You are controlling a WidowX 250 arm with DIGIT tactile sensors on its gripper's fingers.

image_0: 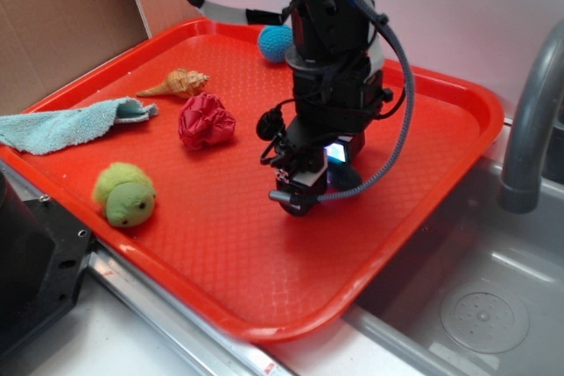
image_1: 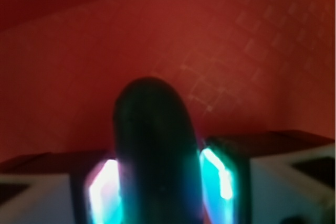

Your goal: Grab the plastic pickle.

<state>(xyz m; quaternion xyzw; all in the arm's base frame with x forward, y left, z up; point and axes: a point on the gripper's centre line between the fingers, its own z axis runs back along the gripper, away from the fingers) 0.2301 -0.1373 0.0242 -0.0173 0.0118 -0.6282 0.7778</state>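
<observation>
**Gripper down on the tray with the pickle between its pads**

The gripper (image_0: 298, 202) stands low over the red tray (image_0: 220, 253), right of the tray's middle, its tip at or just above the textured surface. In the exterior view the arm's black body and a grey-blue cable (image_0: 401, 85) looping down its right side hide nearly all of whatever sits at the tip.

The wrist view settles it: the plastic pickle (image_1: 155, 150), dark and rounded at its far end, lies straight up the frame from 6 o'clock towards 12 o'clock. The two lit pads (image_1: 215, 179) sit at its 9 and 3 o'clock sides, pressed close against it with no visible gap, so the jaws are clamped on the pickle. The picture is blurred, so whether the pickle rests on the tray or is just clear of it cannot be told.

Taking the gripper as centre in the exterior view, a crumpled red cloth (image_0: 206, 121) lies at about 10 o'clock, a seashell (image_0: 179, 84) farther out the same way, a blue crocheted ball (image_0: 276, 42) at 12 o'clock near the tray's far rim, and a fuzzy green plush toy (image_0: 125, 195) at 9 o'clock. A light blue towel (image_0: 62, 125) drapes over the tray's left edge. A grey faucet (image_0: 529, 121) rises at 3 o'clock, beyond the tray.
</observation>
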